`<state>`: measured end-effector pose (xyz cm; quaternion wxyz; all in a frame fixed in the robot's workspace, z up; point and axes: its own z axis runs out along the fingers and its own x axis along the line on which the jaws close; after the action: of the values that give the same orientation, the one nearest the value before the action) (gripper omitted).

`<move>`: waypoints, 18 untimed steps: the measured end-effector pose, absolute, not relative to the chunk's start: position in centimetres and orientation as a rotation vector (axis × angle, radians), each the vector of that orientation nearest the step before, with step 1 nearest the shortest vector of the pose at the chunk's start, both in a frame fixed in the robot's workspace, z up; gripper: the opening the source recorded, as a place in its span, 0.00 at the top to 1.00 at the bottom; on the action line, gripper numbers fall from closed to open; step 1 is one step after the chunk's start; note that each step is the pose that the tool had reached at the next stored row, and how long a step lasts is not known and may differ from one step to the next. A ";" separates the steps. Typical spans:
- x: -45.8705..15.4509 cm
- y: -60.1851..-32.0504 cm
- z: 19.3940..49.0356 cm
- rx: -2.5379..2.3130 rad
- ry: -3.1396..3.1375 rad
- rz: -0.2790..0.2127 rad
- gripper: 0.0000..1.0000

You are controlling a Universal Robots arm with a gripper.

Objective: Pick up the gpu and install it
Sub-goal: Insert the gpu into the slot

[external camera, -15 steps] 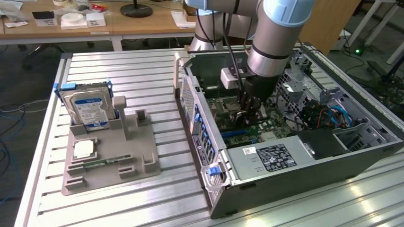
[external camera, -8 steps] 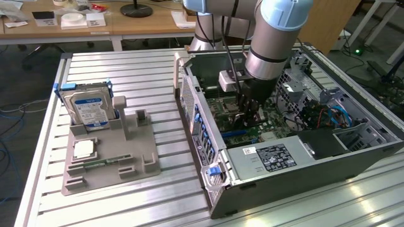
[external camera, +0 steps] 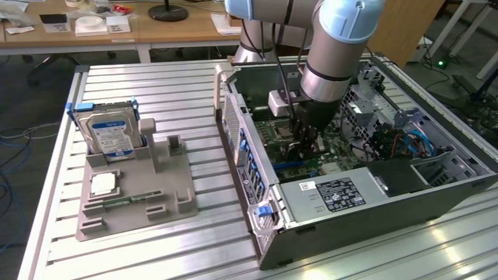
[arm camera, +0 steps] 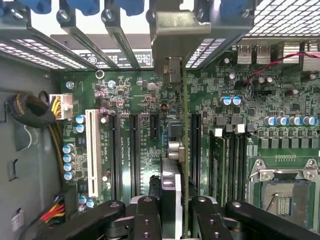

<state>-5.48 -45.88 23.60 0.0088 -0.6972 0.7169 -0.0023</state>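
Gripper (arm camera: 172, 212) clamped on the gpu (arm camera: 184, 150), edge-on above the motherboard (arm camera: 125, 95); black slots flank it at three and nine o'clock; hard drive (external camera: 111, 135) rests outside the case (external camera: 374, 198).

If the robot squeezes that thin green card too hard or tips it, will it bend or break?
The gpu probably stays stiff: it looks straight, edge-on, in the gripper. It is thin with a metal bracket at one end, so sideways force could likely crack it. Being clamped low, it might tilt over the motherboard.
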 end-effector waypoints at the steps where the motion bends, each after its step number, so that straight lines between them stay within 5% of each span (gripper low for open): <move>1: -5.6 -45.9 23.6 -2.178 2.239 -0.007 0.72; 18: -6.0 -45.9 23.1 -2.179 2.239 -0.007 0.72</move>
<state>-5.99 -45.87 23.10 0.0088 -0.6974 0.7167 -0.0023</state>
